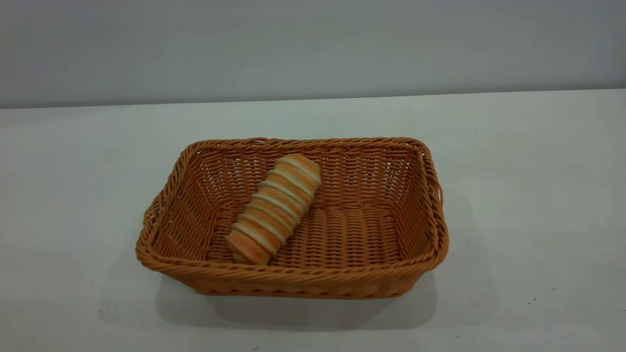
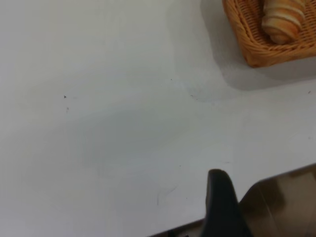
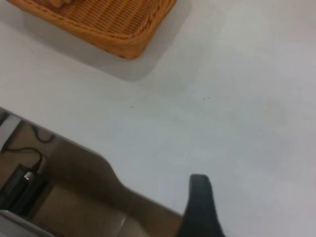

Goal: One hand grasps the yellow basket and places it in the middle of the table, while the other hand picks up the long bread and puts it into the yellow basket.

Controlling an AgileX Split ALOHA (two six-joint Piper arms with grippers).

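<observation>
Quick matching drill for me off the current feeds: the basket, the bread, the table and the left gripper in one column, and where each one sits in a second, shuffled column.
Things:
1. yellow basket
2. long bread
3. table
4. left gripper

Places or states:
A. lies slantwise on the woven floor, one end up against the far wall
B. white surface under everything
C. stands on the tabletop, mid-table, nothing holding it
D. off to the side near the table edge, away from the basket

Pairs: 1-C, 2-A, 3-B, 4-D
</observation>
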